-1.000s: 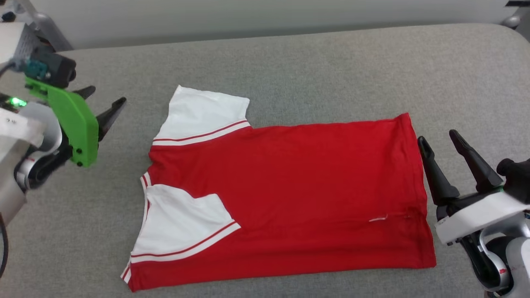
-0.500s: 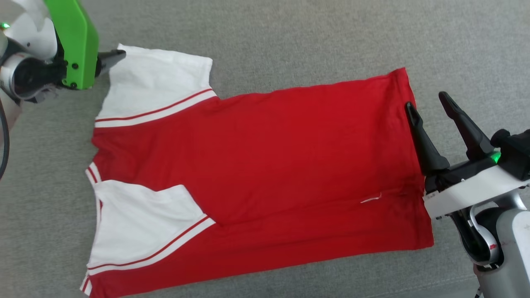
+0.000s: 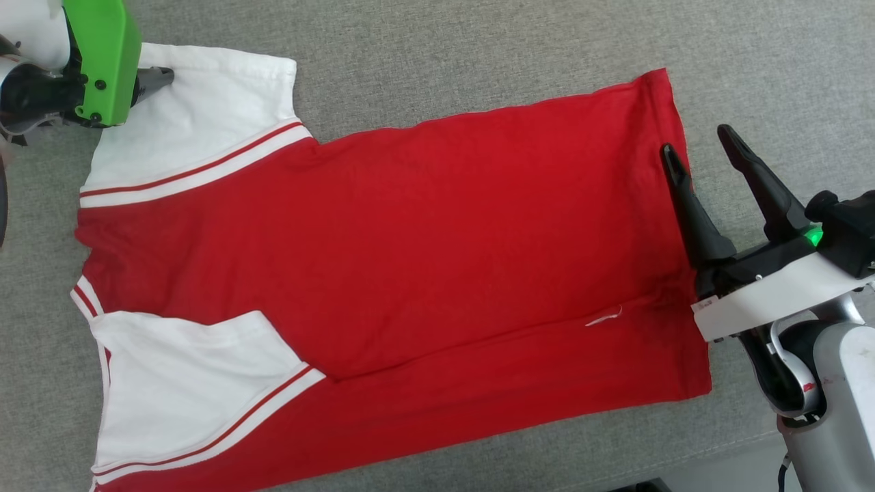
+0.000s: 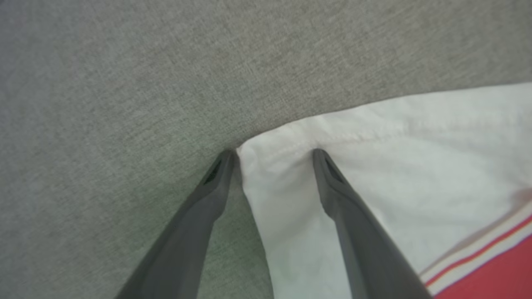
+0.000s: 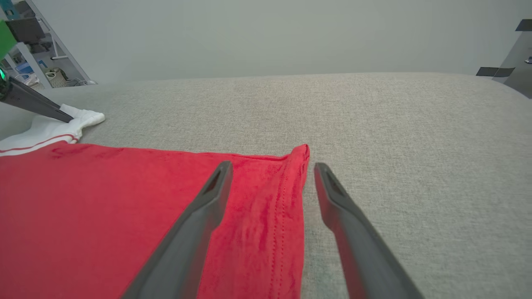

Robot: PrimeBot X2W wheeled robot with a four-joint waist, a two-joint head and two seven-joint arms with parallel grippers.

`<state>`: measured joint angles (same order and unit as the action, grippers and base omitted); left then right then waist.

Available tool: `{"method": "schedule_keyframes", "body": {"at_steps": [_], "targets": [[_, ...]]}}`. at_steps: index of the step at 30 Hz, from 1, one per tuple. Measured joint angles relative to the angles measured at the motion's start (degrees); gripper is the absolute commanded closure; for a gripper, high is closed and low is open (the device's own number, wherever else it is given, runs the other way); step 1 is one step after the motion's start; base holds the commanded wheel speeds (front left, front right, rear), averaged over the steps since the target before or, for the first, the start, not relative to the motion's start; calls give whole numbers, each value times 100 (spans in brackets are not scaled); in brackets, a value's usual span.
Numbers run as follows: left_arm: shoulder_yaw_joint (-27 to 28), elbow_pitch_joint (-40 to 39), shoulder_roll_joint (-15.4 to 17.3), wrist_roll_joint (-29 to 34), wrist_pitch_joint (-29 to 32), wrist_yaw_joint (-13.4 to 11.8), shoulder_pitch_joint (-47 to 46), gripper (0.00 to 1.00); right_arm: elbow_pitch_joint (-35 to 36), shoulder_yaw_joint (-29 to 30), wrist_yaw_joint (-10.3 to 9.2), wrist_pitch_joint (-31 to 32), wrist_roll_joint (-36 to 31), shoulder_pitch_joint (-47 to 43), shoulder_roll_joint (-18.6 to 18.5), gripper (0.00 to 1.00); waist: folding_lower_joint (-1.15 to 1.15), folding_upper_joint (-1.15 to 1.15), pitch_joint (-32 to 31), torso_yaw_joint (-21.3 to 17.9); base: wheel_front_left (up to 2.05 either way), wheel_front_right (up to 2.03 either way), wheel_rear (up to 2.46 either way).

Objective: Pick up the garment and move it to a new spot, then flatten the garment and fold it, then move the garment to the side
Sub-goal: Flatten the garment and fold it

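Note:
The garment [image 3: 410,253] lies flat on the grey padded surface, red body with white sleeves, neckline to the left and hem to the right. My left gripper [image 3: 154,76], under its green cover, is open at the far sleeve [image 3: 198,116]. In the left wrist view its fingers [image 4: 332,195] straddle that sleeve's corner [image 4: 282,166], one on the white cloth and one on the grey surface. My right gripper [image 3: 698,147] is open at the hem; its fingers [image 5: 199,216] straddle the hem edge [image 5: 291,182], empty. The garment [image 5: 104,207] spreads to its left.
The grey padded surface [image 3: 478,48] extends beyond the garment on the far side and to the right. Its front edge [image 3: 738,444] runs at the lower right. A pale wall [image 5: 266,37] stands behind, with shelving [image 5: 25,37] at the far left.
The camera has tilted down and closer. My left gripper has come from beside the garment onto the far sleeve's corner. My right gripper has edged left so one finger overlaps the hem.

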<state>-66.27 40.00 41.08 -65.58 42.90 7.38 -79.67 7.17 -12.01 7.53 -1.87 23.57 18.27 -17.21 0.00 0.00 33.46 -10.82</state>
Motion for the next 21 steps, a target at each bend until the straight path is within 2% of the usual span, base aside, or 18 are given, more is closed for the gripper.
{"method": "schedule_keyframes", "body": {"at_steps": [1, 7, 11, 16, 21], "targets": [[-23, -10, 4, -1, -2, 0, 1, 100, -5, 8, 0, -9, 1, 11, -11, 0, 0, 0, -11, -2, 0, 0, 0], [-233, -151, -49, 8, -371, -1, 116, 100, 38, 165, 0, 24, 31, 114, -140, 0, 0, 0, -186, 56, 0, 0, 0], [-378, -245, -134, 78, -731, -1, 220, 100, 96, 304, 0, 339, 35, 393, -495, 0, 0, 0, -361, 148, 0, 0, 0], [-493, -571, -201, 118, -1160, 0, 275, 100, 45, 177, 0, 1312, 343, 1009, -1109, 0, 0, 0, -588, 338, 0, 0, 0], [-586, -827, -243, 138, -1376, 0, 279, 100, -278, -515, 0, 2956, 958, 1625, -1773, 0, 0, 0, -747, 585, 0, 0, 0]]}}
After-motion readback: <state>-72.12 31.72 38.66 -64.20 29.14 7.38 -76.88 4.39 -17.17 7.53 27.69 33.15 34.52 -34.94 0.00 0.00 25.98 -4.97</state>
